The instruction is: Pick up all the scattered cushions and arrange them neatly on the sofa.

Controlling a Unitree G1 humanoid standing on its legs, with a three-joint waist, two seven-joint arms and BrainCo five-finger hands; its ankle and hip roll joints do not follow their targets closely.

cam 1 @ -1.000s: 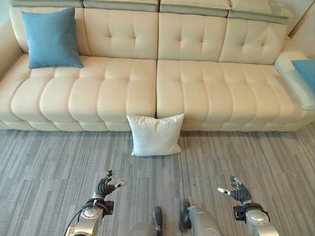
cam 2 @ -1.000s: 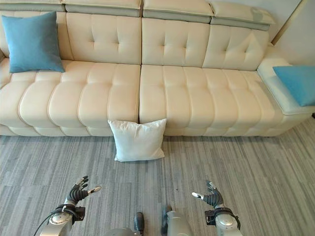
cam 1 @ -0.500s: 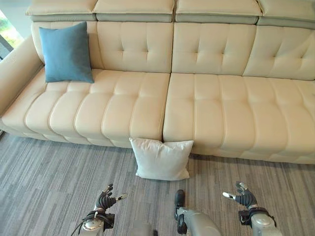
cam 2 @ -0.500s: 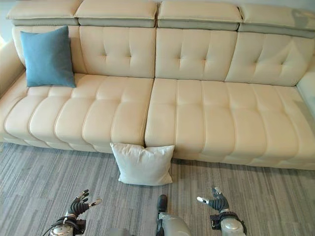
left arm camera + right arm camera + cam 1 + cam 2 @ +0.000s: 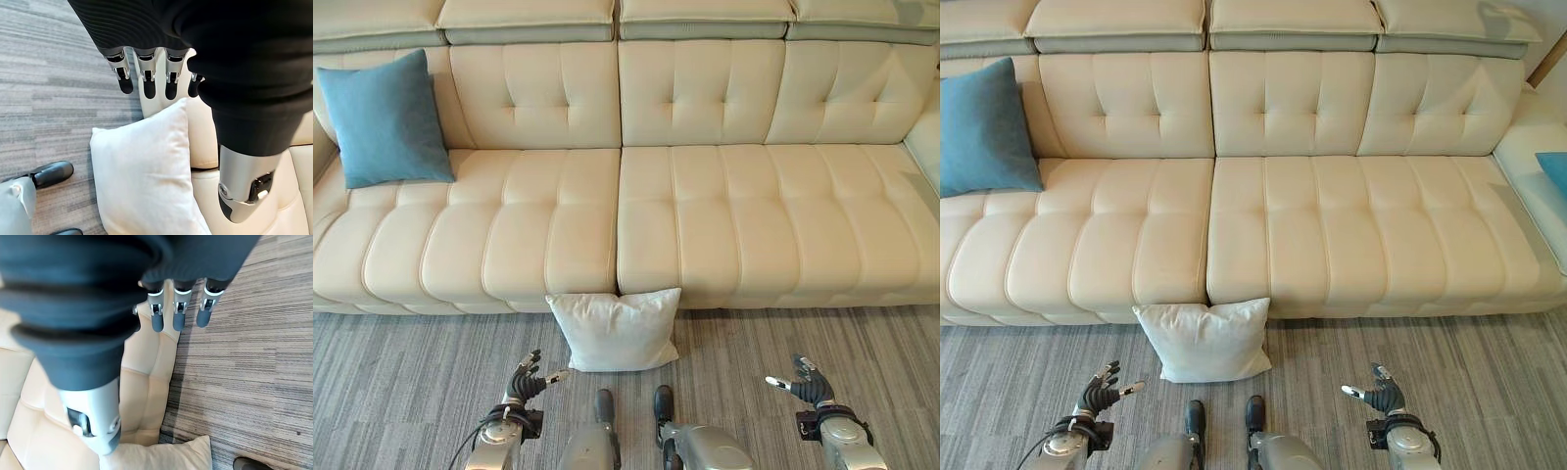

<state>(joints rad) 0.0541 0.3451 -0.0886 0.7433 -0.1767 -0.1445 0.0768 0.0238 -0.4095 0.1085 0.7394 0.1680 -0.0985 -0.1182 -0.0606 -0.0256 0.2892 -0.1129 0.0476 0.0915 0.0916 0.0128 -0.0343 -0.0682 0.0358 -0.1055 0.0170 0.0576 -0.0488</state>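
Cream leather fills most of what I see — the sofa (image 5: 705,215) runs across the upper part of the head views, with grey carpet (image 5: 401,382) below it.

One blue cushion (image 5: 382,117) already stands upright at the upper left, leaning on the backrest; I'd count that one as placed. A sliver of a second blue cushion (image 5: 1554,171) shows at the right edge of the right eye view, lying on the sofa's side section, though too little of it shows to judge how neatly it sits.

What's left, as far as I can see, is the white cushion (image 5: 617,328). It is on the carpet at lower centre, propped against the sofa's front just below the seam between the two seats.

My left hand (image 5: 529,380) hangs at the lower left, just beside the white cushion's corner but apart from it; its fingers (image 5: 146,83) are straight and loosely spread, holding nothing. My right hand (image 5: 803,382) is at the lower right, well apart from the cushion, fingers (image 5: 178,316) likewise relaxed and empty.

So I judge the task partly done — the white cushion has yet to be grasped, lifted and set on a seat.
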